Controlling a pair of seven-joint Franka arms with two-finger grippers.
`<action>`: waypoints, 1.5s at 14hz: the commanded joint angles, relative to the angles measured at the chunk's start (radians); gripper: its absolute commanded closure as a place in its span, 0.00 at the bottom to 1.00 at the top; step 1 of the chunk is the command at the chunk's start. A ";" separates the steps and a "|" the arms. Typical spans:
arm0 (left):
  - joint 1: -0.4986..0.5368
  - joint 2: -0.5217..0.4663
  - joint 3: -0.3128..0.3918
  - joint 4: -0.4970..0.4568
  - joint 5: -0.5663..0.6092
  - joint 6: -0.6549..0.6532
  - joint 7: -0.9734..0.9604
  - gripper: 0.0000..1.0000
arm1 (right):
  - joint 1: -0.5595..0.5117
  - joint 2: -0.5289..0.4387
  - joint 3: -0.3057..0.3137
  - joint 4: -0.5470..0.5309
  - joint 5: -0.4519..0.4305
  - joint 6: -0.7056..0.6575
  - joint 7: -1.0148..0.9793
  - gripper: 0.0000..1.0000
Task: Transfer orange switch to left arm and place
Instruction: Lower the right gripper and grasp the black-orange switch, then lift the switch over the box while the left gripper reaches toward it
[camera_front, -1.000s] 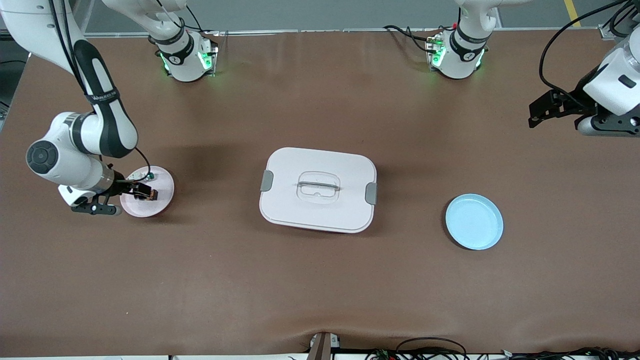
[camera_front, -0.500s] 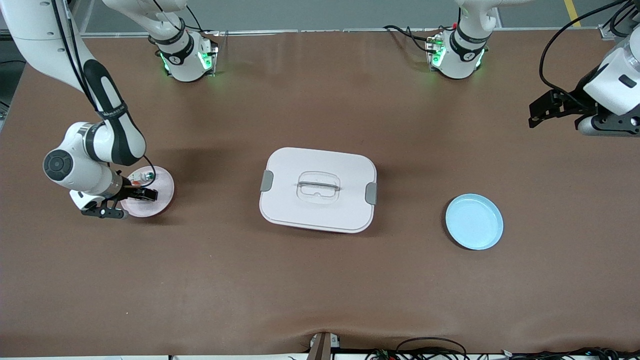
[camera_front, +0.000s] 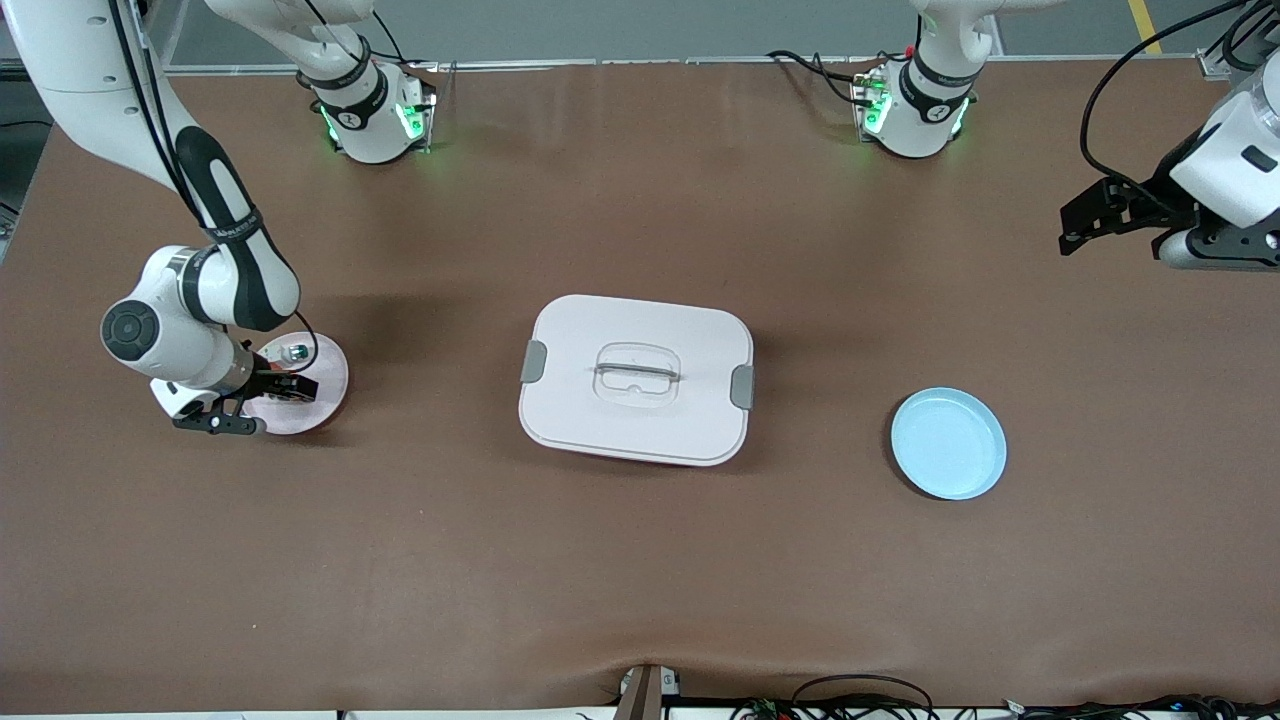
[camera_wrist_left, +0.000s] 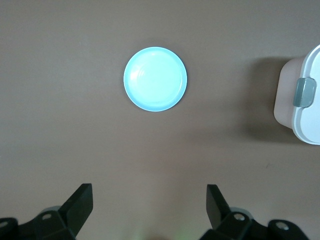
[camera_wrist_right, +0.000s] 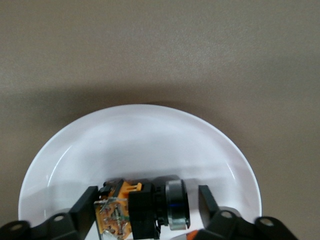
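Front view: the right gripper (camera_front: 285, 388) reaches low into the pink plate (camera_front: 325, 390) at the right arm's end, the box (camera_front: 636, 378) mid-table. Right wrist view: its fingers (camera_wrist_right: 84, 205) bracket the orange switch (camera_wrist_right: 142, 210) lying in the plate, a gap showing at one side; an uneven squeeze could flick it away. Left wrist view: the left gripper (camera_wrist_left: 149, 207) waits, jaws apart, above bare table near the blue plate (camera_wrist_left: 155, 79).

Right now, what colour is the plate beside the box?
Light blue plate; left wrist view shows it best.

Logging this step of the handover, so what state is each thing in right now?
orange switch: lying on the pink plate, between the right gripper's fingers
right gripper: down at the switch, fingers on either side
left gripper: open, waiting
box: lid on
blue plate: empty
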 joint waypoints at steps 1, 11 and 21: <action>0.001 0.006 -0.003 0.028 -0.013 -0.020 -0.001 0.00 | -0.010 -0.014 0.010 -0.009 0.008 -0.046 0.006 1.00; 0.004 0.006 -0.003 0.054 -0.122 -0.020 -0.005 0.00 | 0.037 -0.137 0.015 0.230 0.275 -0.612 0.274 1.00; -0.004 0.039 -0.007 0.050 -0.648 0.003 -0.082 0.00 | 0.333 -0.119 0.015 0.612 0.643 -0.797 1.058 1.00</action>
